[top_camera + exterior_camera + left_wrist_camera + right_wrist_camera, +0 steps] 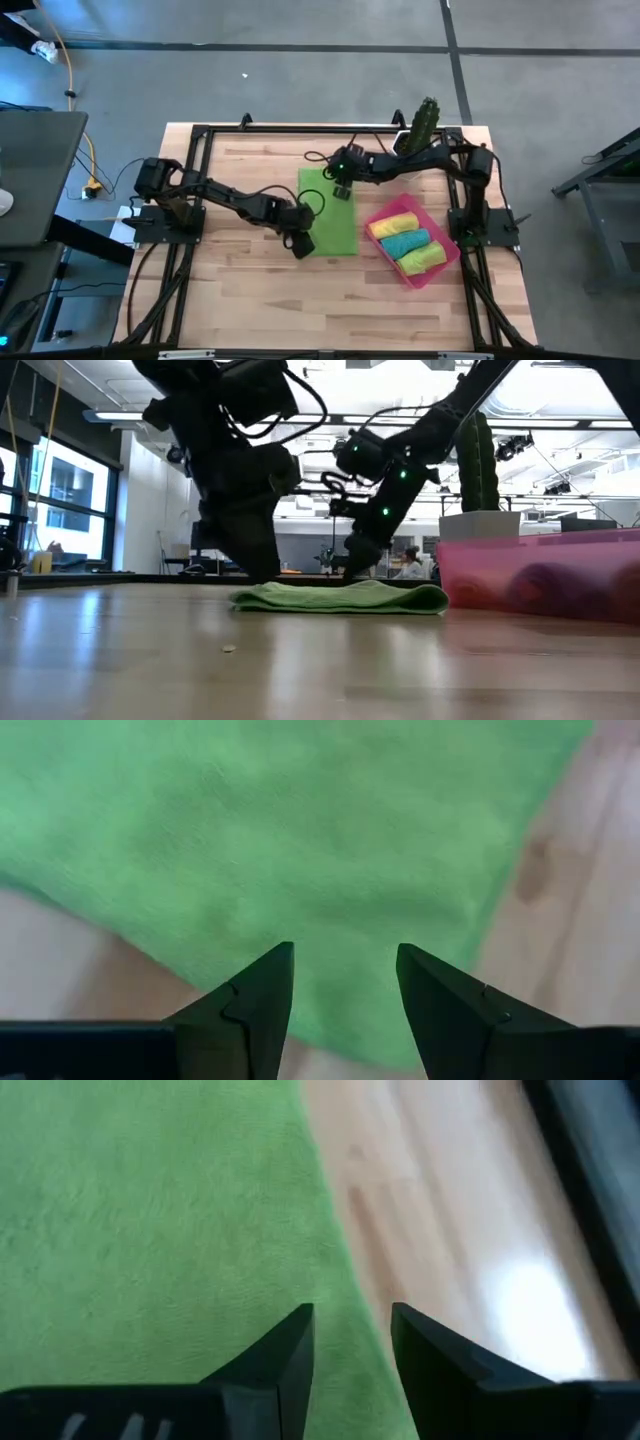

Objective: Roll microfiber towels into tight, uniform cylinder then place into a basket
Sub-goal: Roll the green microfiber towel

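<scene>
A lime green microfiber towel (330, 212) lies spread flat on the wooden table, its near end slightly rumpled (340, 597). My left gripper (300, 245) stands open over the towel's near left corner (345, 950). My right gripper (342, 192) stands open over the towel's far right edge (352, 1310), fingers pointing down at a slant. Right of the towel sits the pink basket (388, 262) with three rolled towels lying in it: a yellow one (393, 224), a teal one (407, 241) and a lime one (422, 258).
A white pot with a green cactus (425, 120) stands at the table's far right, just behind my right arm. A black frame (200, 135) runs round the table's edges. Bare wood lies in front of the towel and to its left.
</scene>
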Robot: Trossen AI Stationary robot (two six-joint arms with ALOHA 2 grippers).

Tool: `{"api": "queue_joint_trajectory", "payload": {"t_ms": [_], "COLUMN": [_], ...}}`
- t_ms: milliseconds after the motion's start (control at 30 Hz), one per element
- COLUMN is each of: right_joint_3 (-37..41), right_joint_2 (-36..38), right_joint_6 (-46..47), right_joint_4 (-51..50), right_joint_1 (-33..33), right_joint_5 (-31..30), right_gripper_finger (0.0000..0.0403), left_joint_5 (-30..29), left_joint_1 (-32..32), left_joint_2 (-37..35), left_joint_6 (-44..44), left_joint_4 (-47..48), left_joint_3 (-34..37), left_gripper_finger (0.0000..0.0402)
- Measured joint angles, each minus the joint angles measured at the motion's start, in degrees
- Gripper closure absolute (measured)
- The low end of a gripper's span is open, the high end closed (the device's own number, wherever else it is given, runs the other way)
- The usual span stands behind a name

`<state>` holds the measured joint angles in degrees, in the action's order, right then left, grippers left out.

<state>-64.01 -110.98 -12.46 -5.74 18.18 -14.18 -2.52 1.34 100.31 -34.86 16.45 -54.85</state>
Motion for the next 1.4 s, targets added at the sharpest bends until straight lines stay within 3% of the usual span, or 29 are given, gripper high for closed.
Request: {"api": "queue_joint_trajectory", "payload": {"t_ms": [267, 400, 500, 800, 1167, 1400], "right_joint_3": [0.0, 0.0, 0.46, 5.99, 7.78, 7.74], "right_joint_2": [6.87, 7.75, 7.39, 7.22, 4.4, 1.97], "right_joint_6": [3.04, 7.49, 9.53, 9.7, 11.56, 9.73], "right_joint_4": [-15.27, -23.47, -25.18, -11.6, 0.73, 7.37], "right_joint_1": [-1.87, -3.86, -4.76, -4.22, -3.96, -3.96], "right_joint_5": [-0.65, 1.18, 1.14, 3.74, 6.17, 5.84], "right_gripper_finger": [0.0274, 0.0274, 0.0274, 0.0274, 0.0274, 0.0274], "left_joint_5": [-12.09, -11.78, -9.54, -9.45, -8.88, -9.85], "left_joint_1": [0.34, 2.09, 4.18, 6.91, 5.23, 2.61], "left_joint_2": [-1.03, -1.07, -1.07, 2.57, 3.32, 3.21], "left_joint_6": [24.21, 29.83, 28.67, 24.52, 17.58, 7.06], "left_joint_4": [0.2, 0.05, -0.3, 1.85, 10.8, 17.32], "left_joint_3": [-0.02, -0.04, -0.04, 0.01, -0.35, -0.5], "left_gripper_finger": [0.0232, 0.0232, 0.0232, 0.0232, 0.0232, 0.0232]}}
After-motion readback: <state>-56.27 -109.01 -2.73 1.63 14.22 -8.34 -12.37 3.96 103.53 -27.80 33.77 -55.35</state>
